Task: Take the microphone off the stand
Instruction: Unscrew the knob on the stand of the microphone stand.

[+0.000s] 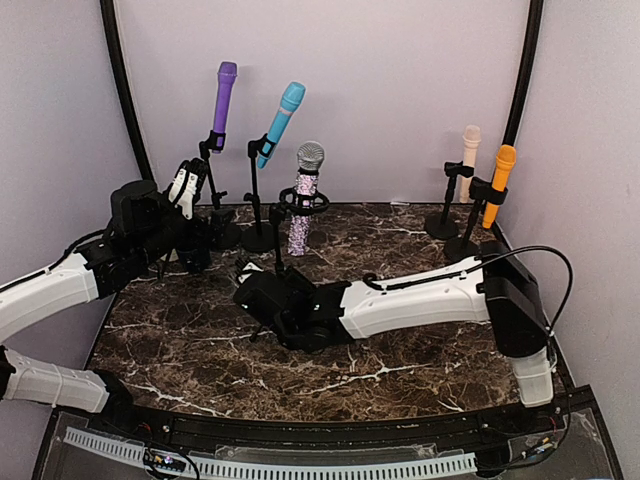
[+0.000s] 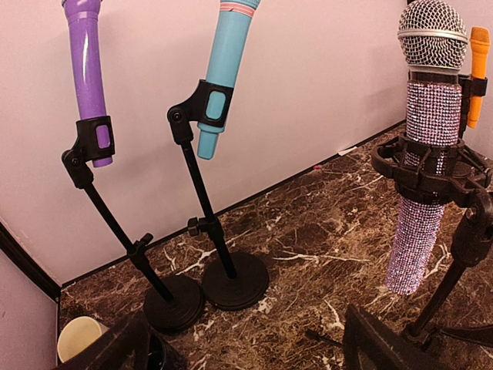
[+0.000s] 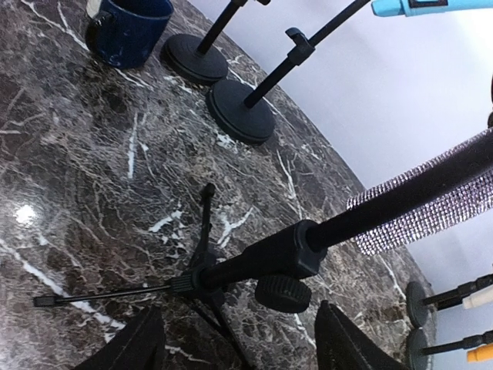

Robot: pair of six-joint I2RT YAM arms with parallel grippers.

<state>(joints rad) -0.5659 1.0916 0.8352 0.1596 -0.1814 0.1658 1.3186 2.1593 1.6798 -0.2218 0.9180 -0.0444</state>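
— Where do we look from up top?
— From high over the near edge, down across the whole dark veined marble table [image 1: 200, 350] toward the pale back wall [image 1: 380, 100].
— And our wrists?
— Both sit low and close. The left faces the glittery lilac microphone with a silver mesh head [image 2: 431, 108]. The right skims the tabletop and shares that microphone and the round black stand bases [image 3: 240, 110].

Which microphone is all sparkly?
The middle microphone, with a silver mesh head and glittery lilac body. The purple, blue, cream and orange ones are plain.
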